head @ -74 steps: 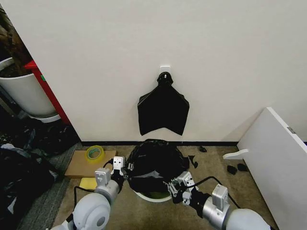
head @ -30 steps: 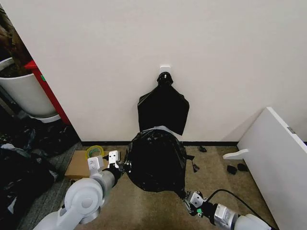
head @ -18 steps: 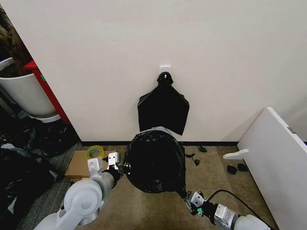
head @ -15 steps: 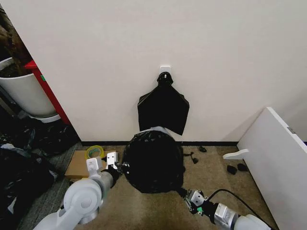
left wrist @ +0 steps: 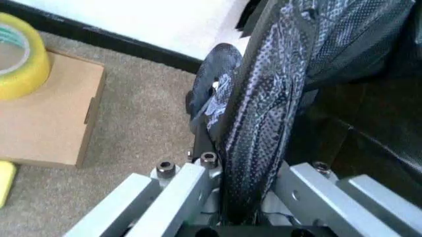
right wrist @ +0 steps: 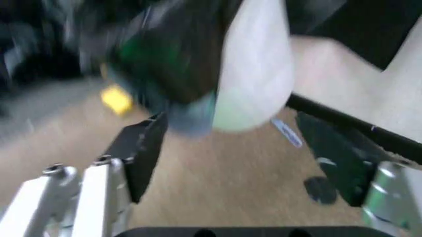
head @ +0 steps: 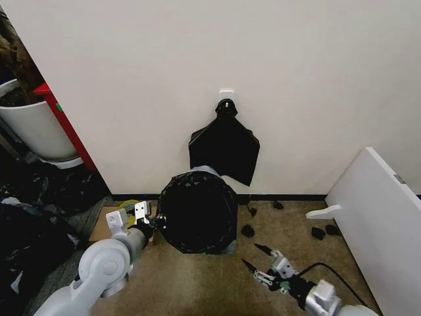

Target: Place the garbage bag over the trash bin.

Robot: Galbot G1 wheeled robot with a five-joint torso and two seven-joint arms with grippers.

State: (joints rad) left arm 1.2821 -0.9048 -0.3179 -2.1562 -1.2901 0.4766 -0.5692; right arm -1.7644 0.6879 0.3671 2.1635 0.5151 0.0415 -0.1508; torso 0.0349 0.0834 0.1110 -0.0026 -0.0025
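Your left pincer (head: 146,222) clamps the garbage bag (head: 196,212) edge; bag and trash bin (right wrist: 254,69) are tipped on the floor by the wall. Right pincer (head: 258,263) wide, empty.

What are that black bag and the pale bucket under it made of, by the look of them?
The garbage bag looks like thin plastic film: glossy, crinkled, with a fine embossed grain where the left gripper pinches it. The trash bin seems smooth, pale, moulded plastic, though it is blurred there. The right gripper is open, off the bag.
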